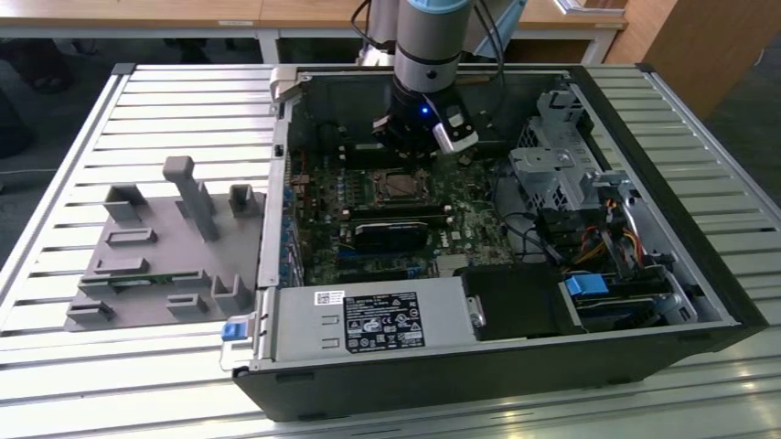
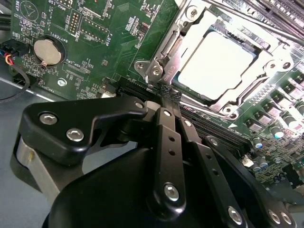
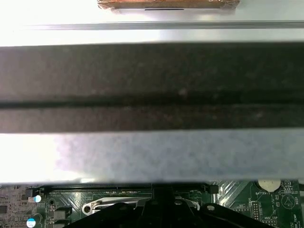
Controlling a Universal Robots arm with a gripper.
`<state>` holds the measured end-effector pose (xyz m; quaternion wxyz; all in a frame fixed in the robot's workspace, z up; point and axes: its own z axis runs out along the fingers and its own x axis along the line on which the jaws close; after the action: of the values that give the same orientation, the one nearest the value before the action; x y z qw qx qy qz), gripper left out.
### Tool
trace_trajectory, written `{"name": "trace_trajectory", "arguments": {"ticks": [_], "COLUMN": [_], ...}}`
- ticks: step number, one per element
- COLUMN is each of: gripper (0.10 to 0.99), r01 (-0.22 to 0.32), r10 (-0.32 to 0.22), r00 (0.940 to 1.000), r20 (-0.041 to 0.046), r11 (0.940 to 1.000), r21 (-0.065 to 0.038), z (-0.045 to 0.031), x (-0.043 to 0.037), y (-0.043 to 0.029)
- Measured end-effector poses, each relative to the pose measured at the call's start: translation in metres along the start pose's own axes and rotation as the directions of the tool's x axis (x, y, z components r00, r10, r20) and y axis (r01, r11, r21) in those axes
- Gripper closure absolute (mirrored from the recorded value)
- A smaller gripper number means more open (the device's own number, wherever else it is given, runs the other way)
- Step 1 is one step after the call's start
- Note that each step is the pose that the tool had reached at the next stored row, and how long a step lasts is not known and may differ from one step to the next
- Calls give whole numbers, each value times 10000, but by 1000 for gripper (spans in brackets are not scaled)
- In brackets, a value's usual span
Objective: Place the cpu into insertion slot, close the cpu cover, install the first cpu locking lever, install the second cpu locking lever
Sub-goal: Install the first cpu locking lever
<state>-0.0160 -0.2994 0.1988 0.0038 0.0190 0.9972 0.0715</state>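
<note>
- Fingers (image 2: 166,97) in the second wrist view are pressed together, their dark tips meeting at a point just beside the near edge of the cpu cover (image 2: 190,35), at or touching a thin metal lever there; whether they pinch that lever I cannot tell.
- Same view: the cpu (image 2: 216,64) lies flat in the insertion slot (image 2: 259,45), its bright metal top showing through the cover's square window, so the chip is seated and the cover looks down over it. A coin battery (image 2: 47,51) sits on the green motherboard (image 2: 118,28), well apart from the socket.
- Exterior view: the arm reaches down into the open computer case (image 1: 488,384) on the slatted bench (image 1: 73,110), with the fingers just behind the socket (image 1: 398,187) as that camera sees it. A grey fixture tray (image 1: 159,256) stands on the exterior view's left of the case.
- First wrist view: the case wall (image 3: 152,85) stands ahead, with a strip of board and shiny socket metalwork (image 3: 102,205) beyond the black finger linkage.
- Handling, as a judgement: the chip is light, stiff and fragile underneath, best left untouched now; the levers are thin springy wire, slippery, best taken at their free hooked ends.
</note>
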Motion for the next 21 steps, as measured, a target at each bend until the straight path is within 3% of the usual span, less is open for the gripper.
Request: {"name": "trace_trajectory", "arguments": {"ticks": [6, 14, 21], "gripper": [980, 980, 980], "r01": [0, -1, 1], "r10": [0, 0, -1], "r00": [10000, 10000, 10000], "r20": [3, 5, 6], "r11": [10000, 10000, 9998], "r21": [69, 79, 202], "z": [8, -7, 12], "x": [0, -1, -1], "y": [-2, 1, -2]}}
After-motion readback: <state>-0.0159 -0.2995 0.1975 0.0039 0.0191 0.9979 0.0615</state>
